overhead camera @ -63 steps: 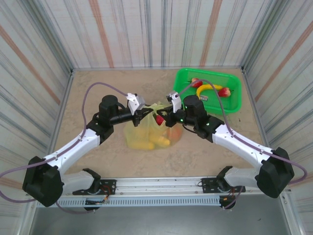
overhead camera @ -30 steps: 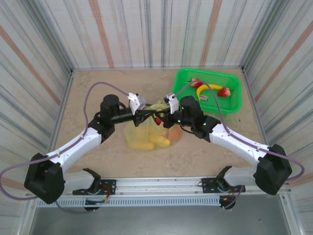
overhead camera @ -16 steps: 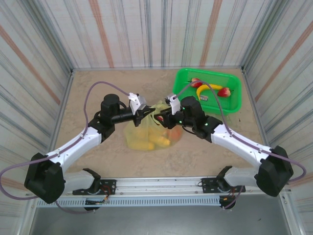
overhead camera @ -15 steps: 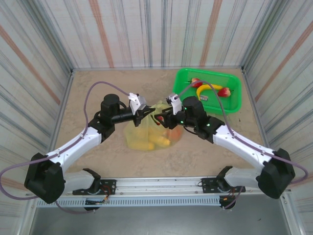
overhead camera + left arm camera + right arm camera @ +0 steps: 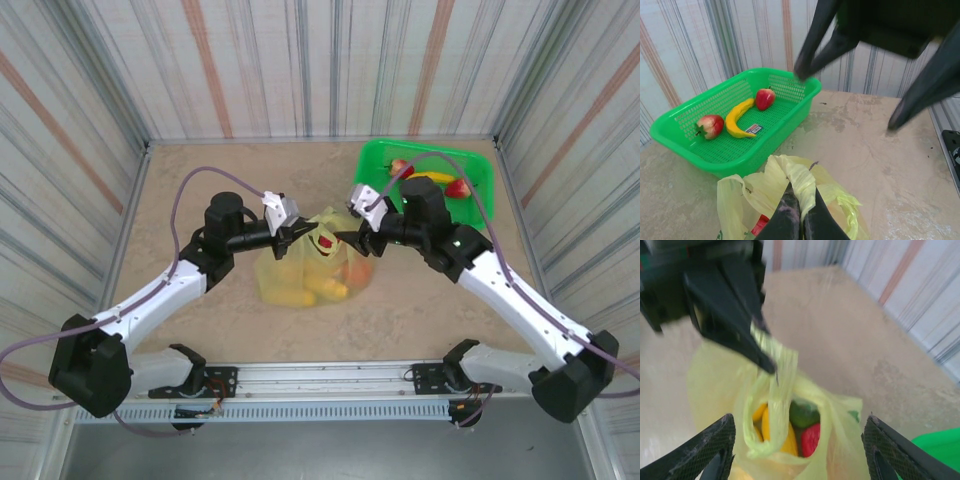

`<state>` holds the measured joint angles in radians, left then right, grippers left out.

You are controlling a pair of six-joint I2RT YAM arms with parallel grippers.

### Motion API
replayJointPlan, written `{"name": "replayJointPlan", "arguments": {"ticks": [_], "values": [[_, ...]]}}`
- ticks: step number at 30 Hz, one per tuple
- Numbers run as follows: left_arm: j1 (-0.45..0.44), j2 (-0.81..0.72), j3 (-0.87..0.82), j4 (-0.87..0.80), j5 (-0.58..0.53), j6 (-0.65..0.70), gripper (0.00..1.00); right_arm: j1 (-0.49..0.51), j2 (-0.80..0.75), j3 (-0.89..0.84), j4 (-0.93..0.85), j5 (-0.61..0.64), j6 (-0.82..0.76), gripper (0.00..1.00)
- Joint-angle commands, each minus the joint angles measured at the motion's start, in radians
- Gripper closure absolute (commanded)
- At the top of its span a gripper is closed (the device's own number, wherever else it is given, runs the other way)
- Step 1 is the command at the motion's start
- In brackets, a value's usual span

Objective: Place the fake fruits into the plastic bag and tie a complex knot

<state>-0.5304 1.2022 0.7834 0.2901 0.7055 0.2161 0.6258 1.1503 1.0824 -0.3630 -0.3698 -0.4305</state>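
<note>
From above, my right gripper (image 5: 348,237) has let go and backed off rightward toward the green basket (image 5: 483,214), jaws wide, while the left gripper (image 5: 297,234) has pinched shut on a handle of the plastic bag (image 5: 300,275), mid-table. Left wrist: handle bunched in its closed jaws, three fake fruits (image 5: 742,117) waiting in the basket. Right wrist: others sit inside the bag (mouth gaping), so no knot yet

The plastic bag (image 5: 290,275) stands on the desk (image 5: 400,320) near its middle, with fake fruits (image 5: 775,430) inside it. Behind it, to the right, stands the basket (image 5: 770,145), apart from the bag. In the basket a banana (image 5: 739,119) lies between two other fruits (image 5: 765,98).
</note>
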Motion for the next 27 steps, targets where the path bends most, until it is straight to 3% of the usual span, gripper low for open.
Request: {"name": "replayJointPlan", "arguments": {"ticks": [1,8,16,22,27], "values": [[-0.001,-0.029,-0.001,0.02,0.04,0.033,1.0,-0.018,0.057,0.065,-0.105,-0.09,-0.276,0.3],[-0.003,-0.034,0.004,0.012,0.061,0.044,1.0,-0.023,0.188,0.163,-0.093,-0.225,-0.349,0.25],[-0.001,-0.039,0.004,0.003,0.075,0.056,1.0,-0.021,0.313,0.273,-0.175,-0.348,-0.359,0.33],[0.002,-0.037,0.005,0.001,0.09,0.057,1.0,-0.021,0.364,0.303,-0.207,-0.376,-0.365,0.51],[0.004,-0.034,0.009,-0.002,0.1,0.057,1.0,-0.02,0.398,0.338,-0.235,-0.409,-0.375,0.73]]}}
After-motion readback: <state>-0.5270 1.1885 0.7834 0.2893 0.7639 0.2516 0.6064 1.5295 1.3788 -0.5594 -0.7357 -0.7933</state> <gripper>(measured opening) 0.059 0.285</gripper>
